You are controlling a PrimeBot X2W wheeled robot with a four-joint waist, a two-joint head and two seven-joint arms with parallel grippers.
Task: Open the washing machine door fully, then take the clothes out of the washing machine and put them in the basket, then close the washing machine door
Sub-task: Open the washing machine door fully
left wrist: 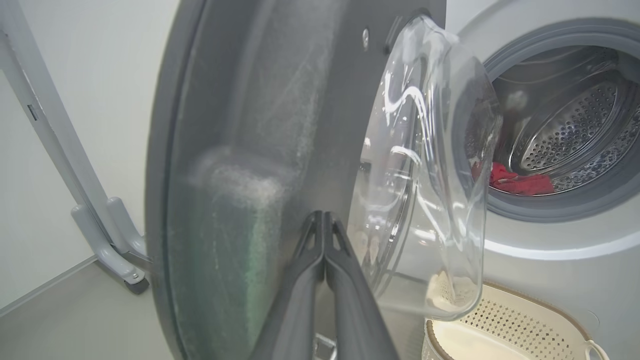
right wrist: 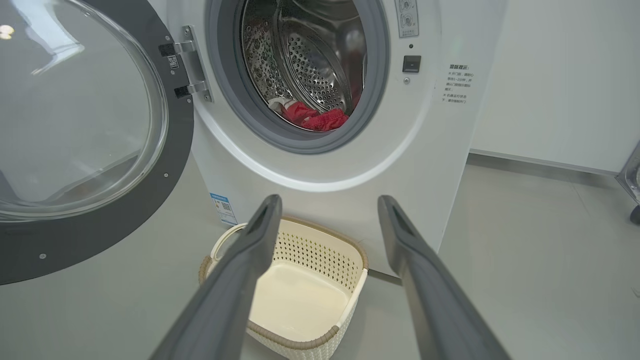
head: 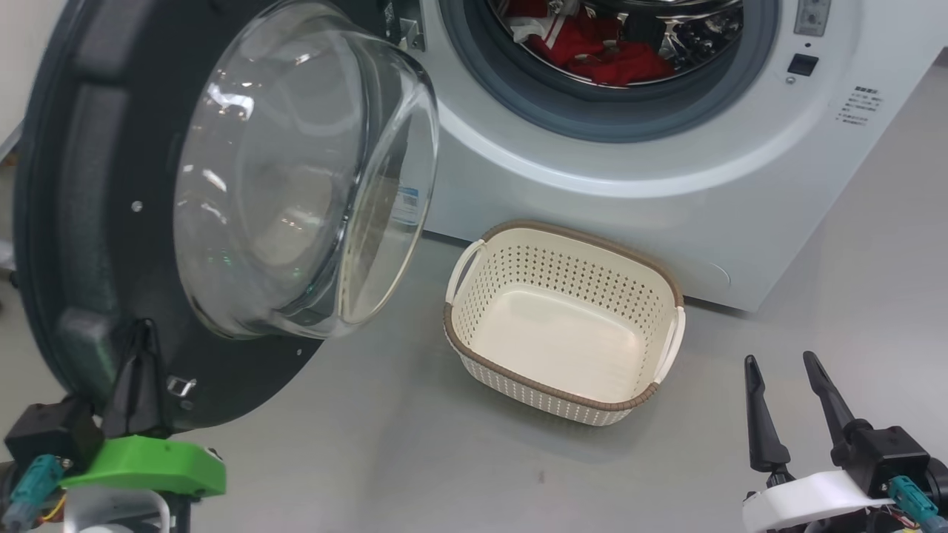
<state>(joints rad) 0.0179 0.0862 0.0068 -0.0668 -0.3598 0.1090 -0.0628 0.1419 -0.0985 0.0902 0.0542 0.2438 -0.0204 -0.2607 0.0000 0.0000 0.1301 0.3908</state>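
We log the left arm low at our left: left gripper (head: 144, 329) points roughly level, fingers pressed together and holding nothing, tips at the inner rim of the washing machine door (head: 89, 222); contact unconfirmed. Right gripper (head: 781, 357) sits low, fingers apart and empty, over the floor (head: 852, 296) near the basket (head: 563, 235). The door stands open. The clothes (head: 607, 55) lie inside the washing machine (head: 666, 192).

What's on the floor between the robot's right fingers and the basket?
Nothing. In the head view, a bare stretch of grey floor lies between the right gripper, its fingers open, and the basket.
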